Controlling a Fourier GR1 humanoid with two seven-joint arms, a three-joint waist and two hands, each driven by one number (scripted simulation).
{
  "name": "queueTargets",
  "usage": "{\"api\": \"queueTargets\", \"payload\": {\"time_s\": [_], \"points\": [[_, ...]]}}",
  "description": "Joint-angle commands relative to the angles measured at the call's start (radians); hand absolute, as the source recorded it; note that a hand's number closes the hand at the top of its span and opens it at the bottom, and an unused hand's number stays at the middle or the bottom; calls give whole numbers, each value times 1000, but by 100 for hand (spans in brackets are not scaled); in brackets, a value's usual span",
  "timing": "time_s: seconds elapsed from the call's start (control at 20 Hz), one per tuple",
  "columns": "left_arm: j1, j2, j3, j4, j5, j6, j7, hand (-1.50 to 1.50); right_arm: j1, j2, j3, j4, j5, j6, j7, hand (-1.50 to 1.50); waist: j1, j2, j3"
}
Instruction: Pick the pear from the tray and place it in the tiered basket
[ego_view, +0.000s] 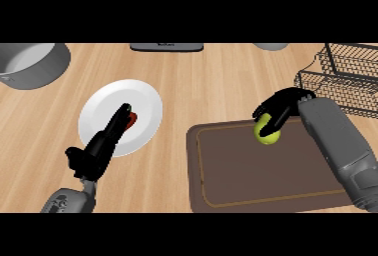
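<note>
- Black right hand (279, 107) at the far edge of the brown tray (244, 185), fingers curled down round the pear (266, 133); grey forearm slants in from the worktop's near right corner.
- Pear: yellow-green, smooth, upper part hidden by the fingers, lower end over the tray's far edge.
- Tiered basket (341, 75): dark wire, far right corner, beside the hand.
- Left hand (100, 150): fingers straight, lying over the white plate (144, 102), holding nothing; a red item (131, 119) beside the fingertips.
</note>
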Motion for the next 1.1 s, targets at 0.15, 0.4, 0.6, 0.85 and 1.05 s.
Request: {"api": "queueTargets", "payload": {"time_s": [0.15,0.4,0.6,0.85,1.05], "points": [[-31,-20,20,9,-29,2,18,0,38,44,-25,-22,34,-71,-87,150,2,12,14],[15,-9,36,3,-18,-4,-15,0,178,-234,76,-132,197,-26,-328,150,-30,7,16],[35,-7,61,27,-8,13,-21,0,146,-512,64,-198,293,-141,-436,150,-112,-6,23],[46,1,84,15,1,19,-32,0,273,-701,54,-218,383,-321,-716,150,-112,13,31],[46,12,91,4,11,5,-29,0,345,-786,-87,-131,303,-459,-967,150,-105,13,32]]}}
